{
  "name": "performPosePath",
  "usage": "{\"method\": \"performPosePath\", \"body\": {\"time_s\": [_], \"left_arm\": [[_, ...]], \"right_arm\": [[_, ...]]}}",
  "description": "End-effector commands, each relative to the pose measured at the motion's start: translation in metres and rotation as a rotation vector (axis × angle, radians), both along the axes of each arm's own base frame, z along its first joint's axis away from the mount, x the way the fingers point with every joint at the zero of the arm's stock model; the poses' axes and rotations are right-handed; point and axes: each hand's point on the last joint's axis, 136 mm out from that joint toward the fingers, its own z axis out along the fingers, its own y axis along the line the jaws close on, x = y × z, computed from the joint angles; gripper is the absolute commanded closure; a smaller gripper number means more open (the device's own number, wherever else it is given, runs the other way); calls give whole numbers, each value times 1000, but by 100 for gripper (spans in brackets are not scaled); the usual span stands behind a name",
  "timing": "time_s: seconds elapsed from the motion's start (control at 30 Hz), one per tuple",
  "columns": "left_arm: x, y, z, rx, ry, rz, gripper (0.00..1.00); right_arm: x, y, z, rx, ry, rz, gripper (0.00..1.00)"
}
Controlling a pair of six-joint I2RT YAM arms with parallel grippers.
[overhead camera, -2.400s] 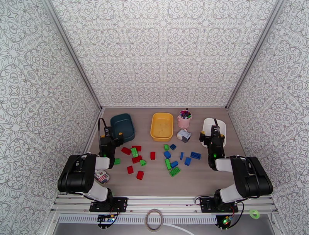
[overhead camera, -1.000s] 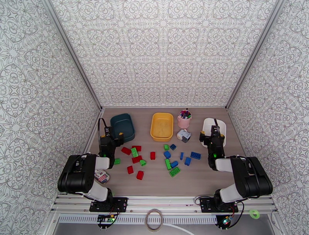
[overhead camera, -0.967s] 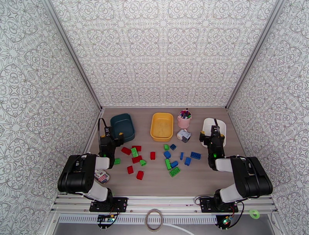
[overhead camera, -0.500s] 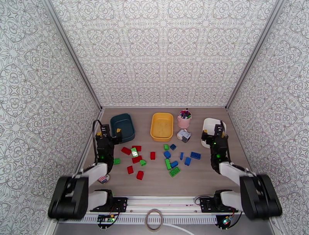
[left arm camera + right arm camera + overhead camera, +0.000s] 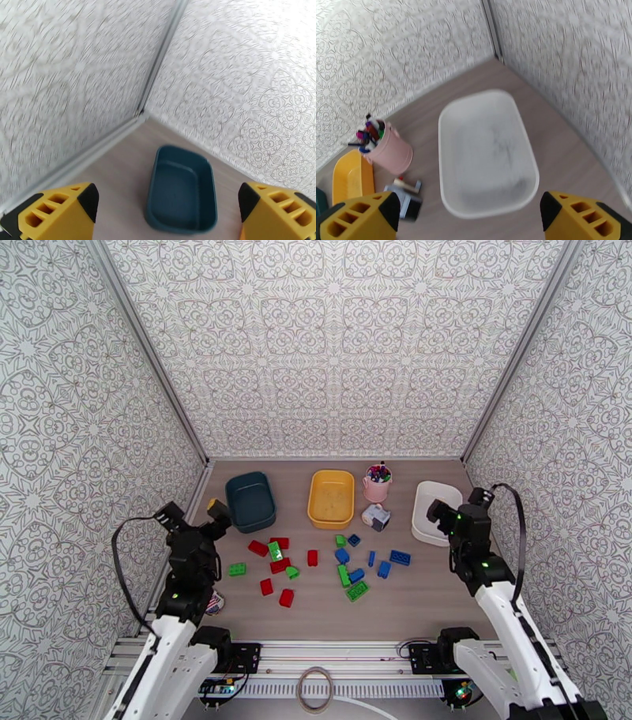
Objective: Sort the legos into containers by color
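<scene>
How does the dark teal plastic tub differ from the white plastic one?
The dark teal plastic tub is dark, the white plastic tub pale. The teal tub sits on the left side, the white tub on the right. A pink cup of pens stands near the white tub, not the teal tub. Both are shallow, empty rounded rectangles.

This is a robotics lab test cell, not a lived-in room. A small wood-grain table (image 5: 411, 595) is boxed in on three sides by wall panels (image 5: 332, 343) papered in one repeating grey ornament, and the panels meet at bare aluminium struts (image 5: 150, 358). A left arm (image 5: 189, 560) and a right arm (image 5: 505, 619), both machines, are bolted to a slotted metal rail (image 5: 332, 662) along the near edge, and the tabletop carries toy legos (image 5: 400, 557) and plastic containers (image 5: 332, 474) set out in the open.
</scene>
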Motion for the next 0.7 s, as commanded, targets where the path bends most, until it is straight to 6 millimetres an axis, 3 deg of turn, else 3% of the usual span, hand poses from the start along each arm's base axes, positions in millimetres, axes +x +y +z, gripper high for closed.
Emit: {"method": "performPosePath", "body": {"time_s": [0.0, 0.17, 0.23, 0.3, 0.37, 0.4, 0.67], "left_arm": [[-15, -8, -37, -114, 199, -22, 1], [-18, -32, -55, -278, 325, -103, 1], [-18, -46, -64, -341, 376, -155, 1], [-17, -63, -75, -397, 444, -228, 1], [-17, -77, -88, -429, 536, -276, 1], [-18, -83, -95, -442, 584, -296, 1], [-33, -130, -127, -376, 844, -377, 4]], "right_arm": [[-24, 20, -27, 184, 158, 24, 13], [-22, 71, -45, 344, 349, 255, 33], [-23, 82, -54, 362, 427, 294, 39], [-23, 89, -57, 352, 464, 319, 32], [-22, 96, -55, 351, 476, 342, 13], [-22, 101, -55, 359, 487, 355, 11], [-20, 156, -48, 313, 505, 512, 21]]}}
